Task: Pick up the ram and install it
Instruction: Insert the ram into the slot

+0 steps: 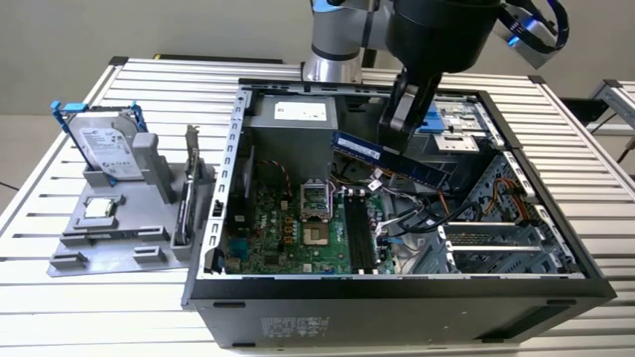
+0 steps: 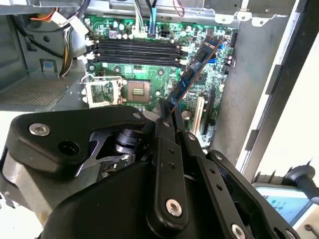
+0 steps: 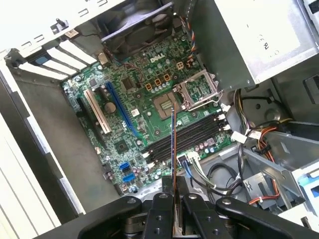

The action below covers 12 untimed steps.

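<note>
Exterior view. Gripper point(image 1: 397, 137) clamped on the middle of the ram point(image 1: 389, 158), holding it in the air inside the open computer case point(image 1: 213, 223). The stick runs out on both sides of the gripper, from 10 to 4 o'clock, right end lower. The memory slots point(image 1: 359, 234) lie on the motherboard point(image 1: 288, 230) toward 7 o'clock from the stick, well below it and apart from it. The slots run roughly 12 to 6, so the stick's long axis looks crossed to them, not in line. A hard drive in a blue frame point(image 1: 104, 145) stands in a grey holder point(image 1: 109, 238) on the table point(image 1: 59, 312), at the exterior view's left, outside the case.

Second wrist view. Fingers point(image 2: 167, 129) closed flat on the ram point(image 2: 192, 74), which reaches away from them toward 1 o'clock, edge-on. Four black memory slots point(image 2: 137, 52) lie across the board beyond, empty, beside the processor socket point(image 2: 137, 92).

First wrist view. Ram point(image 3: 173, 144) seen as a thin line straight out of the gripper point(image 3: 173, 209). It crosses the memory slots point(image 3: 182, 142) at a clear angle, something the exterior view leaves less certain. How high the stick hangs over the board is plain only in the exterior view.
</note>
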Available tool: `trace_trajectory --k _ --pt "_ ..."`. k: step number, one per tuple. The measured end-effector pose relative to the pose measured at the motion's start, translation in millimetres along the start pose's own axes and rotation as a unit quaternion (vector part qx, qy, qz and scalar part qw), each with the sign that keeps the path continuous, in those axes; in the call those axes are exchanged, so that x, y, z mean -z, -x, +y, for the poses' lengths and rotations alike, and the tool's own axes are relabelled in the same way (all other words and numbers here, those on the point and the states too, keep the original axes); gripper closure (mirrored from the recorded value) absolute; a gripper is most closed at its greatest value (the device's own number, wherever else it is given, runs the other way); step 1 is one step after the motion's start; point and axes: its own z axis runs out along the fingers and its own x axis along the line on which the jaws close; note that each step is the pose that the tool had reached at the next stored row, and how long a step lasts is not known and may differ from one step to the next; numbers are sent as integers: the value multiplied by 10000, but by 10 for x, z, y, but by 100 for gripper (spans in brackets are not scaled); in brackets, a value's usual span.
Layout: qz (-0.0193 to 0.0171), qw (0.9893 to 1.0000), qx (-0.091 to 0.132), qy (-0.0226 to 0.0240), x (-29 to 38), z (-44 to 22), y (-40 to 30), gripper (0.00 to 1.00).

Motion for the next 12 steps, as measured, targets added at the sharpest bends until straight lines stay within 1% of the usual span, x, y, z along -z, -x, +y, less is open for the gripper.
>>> trace_trajectory --k 5,12 --pt "4 9998 -209 4 1 0 -1 100" --pt "4 9987 -512 12 0 0 0 100"
